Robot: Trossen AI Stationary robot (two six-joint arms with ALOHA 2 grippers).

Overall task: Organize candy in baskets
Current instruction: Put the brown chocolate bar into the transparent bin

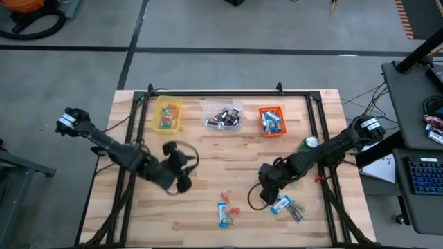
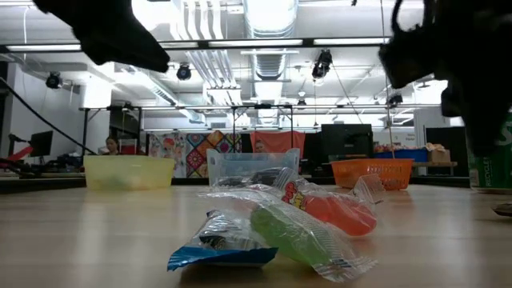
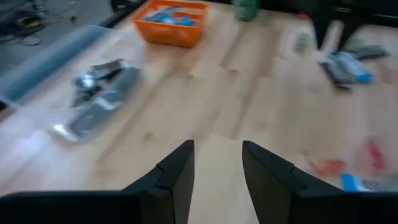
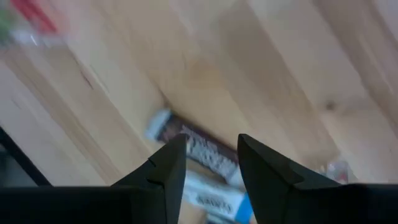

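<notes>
Three baskets stand in a row at the table's far side: yellow [image 1: 168, 114], clear [image 1: 223, 114] and orange [image 1: 271, 121], each with candy in it. Loose candy lies near the front: a blue bar with red pieces [image 1: 225, 211] and a blue bar beside a dark piece [image 1: 285, 206]. My left gripper [image 3: 217, 168] is open over bare wood left of centre [image 1: 181, 178], holding nothing. My right gripper [image 4: 211, 163] is open and points down over a dark wrapped piece [image 4: 205, 149] and a blue bar [image 4: 219, 200], which show past its fingertips.
A green can [image 1: 308, 144] stands upright right of the orange basket, close to my right arm. In the low view, a heap of wrapped candy [image 2: 276, 228] lies nearest the front edge. A black frame [image 1: 214, 95] runs along the table's far edge and both sides.
</notes>
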